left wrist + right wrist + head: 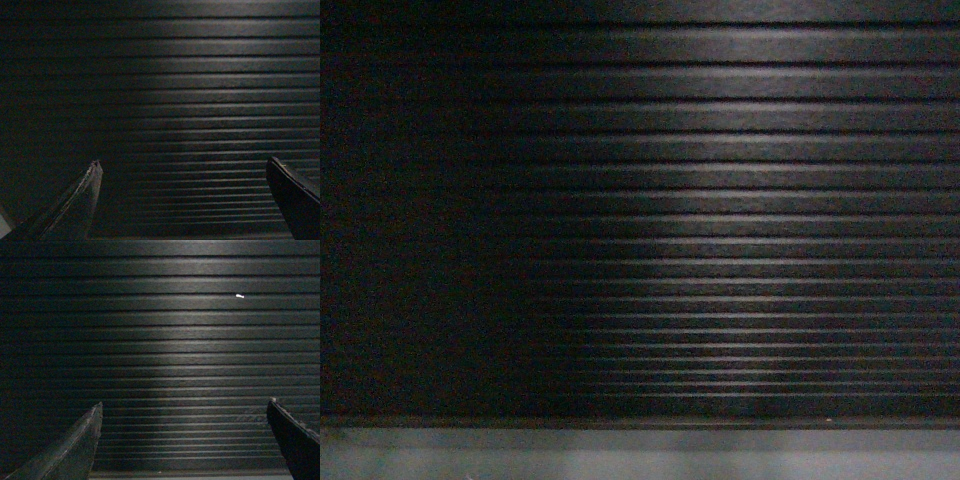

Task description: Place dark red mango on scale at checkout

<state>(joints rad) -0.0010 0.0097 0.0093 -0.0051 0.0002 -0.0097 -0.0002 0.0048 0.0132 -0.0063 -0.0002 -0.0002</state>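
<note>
The ribbed black front panel of the checkout (720, 200) fills the head view, close up and dimly lit. The same ribbed panel (190, 90) faces my left gripper (184, 162), which is open with nothing between its fingers. My right gripper (185, 402) is also open and empty, pointed at the panel (175, 340). The dark red mango and the scale are out of view. Neither gripper shows in the head view.
A grey strip of floor (640, 455) runs along the foot of the panel. A small white speck (240, 296) sits on one rib in the right wrist view. The left part of the head view is in deep shadow.
</note>
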